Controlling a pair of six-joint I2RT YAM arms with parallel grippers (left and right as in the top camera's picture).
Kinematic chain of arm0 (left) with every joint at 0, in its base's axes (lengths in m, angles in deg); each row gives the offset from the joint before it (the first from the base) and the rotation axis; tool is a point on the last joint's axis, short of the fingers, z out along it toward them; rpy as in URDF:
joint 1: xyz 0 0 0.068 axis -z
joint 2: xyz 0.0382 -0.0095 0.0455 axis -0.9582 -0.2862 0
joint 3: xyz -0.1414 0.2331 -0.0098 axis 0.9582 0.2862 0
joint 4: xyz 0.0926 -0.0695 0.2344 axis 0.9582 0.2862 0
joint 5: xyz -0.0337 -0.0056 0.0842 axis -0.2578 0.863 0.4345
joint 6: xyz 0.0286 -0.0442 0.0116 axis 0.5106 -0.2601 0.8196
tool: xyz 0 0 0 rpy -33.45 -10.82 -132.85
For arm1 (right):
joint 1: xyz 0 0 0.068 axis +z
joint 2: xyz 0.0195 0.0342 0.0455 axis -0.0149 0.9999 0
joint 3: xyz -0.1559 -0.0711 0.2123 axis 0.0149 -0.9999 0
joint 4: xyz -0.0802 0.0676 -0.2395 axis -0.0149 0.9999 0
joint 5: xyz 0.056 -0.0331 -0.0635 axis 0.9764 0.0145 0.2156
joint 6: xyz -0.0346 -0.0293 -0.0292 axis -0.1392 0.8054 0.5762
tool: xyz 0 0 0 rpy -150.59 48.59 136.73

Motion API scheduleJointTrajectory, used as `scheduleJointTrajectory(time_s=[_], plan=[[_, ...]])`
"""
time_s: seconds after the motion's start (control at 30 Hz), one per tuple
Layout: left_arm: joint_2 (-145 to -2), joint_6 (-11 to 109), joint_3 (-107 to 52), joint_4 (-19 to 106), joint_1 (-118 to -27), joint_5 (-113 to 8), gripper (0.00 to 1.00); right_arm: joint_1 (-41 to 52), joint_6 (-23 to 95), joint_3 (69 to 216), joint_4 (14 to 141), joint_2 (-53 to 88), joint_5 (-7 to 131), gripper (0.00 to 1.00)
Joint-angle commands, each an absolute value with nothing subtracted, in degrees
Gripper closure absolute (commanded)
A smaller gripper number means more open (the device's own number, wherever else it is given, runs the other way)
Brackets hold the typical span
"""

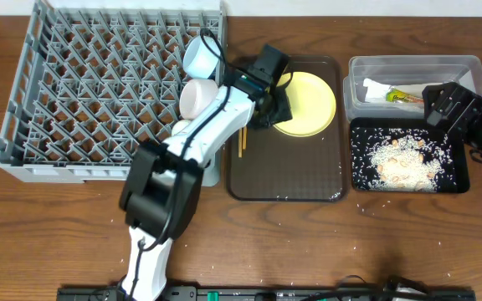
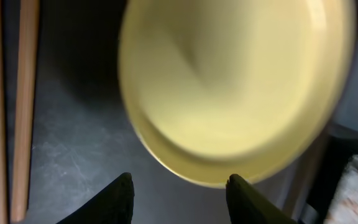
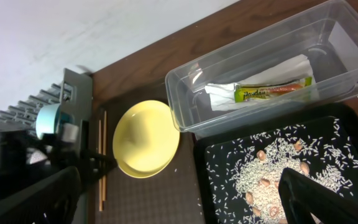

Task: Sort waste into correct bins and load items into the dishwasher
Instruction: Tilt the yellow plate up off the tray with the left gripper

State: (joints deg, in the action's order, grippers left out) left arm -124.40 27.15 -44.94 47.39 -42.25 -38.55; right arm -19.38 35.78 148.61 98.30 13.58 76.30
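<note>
Well, one yellow plate [image 1: 310, 104] sits in the brown tray's [image 1: 287, 180] back right corner, two chopsticks [image 2: 25, 112] along its left edge. The left gripper [image 2: 179, 178] and right gripper [image 3: 179, 196] both gape, empty.

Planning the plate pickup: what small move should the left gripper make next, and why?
Probably ease the left gripper forward so the near rim of the yellow plate sits between its fingers. They stand apart just short of that rim, holding nothing, and the plate lies on the brown tray, not yet in the dish rack.
</note>
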Motion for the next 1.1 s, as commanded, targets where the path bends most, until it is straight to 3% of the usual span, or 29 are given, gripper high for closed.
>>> scheduleJointTrajectory(time_s=[0.0, 0.33, 0.93, 1.07], plan=[[-126.57, 23.7, -44.37, 47.74, -42.84, -37.65, 0.5, -19.64, 35.5, 149.07, 98.32, 13.78, 76.34, 0.01], [-131.18, 18.1, -44.22, 44.11, -42.58, -35.9, 0.51, -19.64, 35.48, 149.07, 98.32, 13.78, 76.34, 0.01], [-137.21, 18.17, -44.06, 39.76, -42.58, -37.56, 0.59, -19.64, 35.48, 149.07, 98.32, 13.78, 76.34, 0.01], [-137.37, 18.19, -44.06, 39.74, -42.58, -38.48, 0.74, -19.64, 35.48, 149.07, 98.32, 13.78, 76.34, 0.01]])
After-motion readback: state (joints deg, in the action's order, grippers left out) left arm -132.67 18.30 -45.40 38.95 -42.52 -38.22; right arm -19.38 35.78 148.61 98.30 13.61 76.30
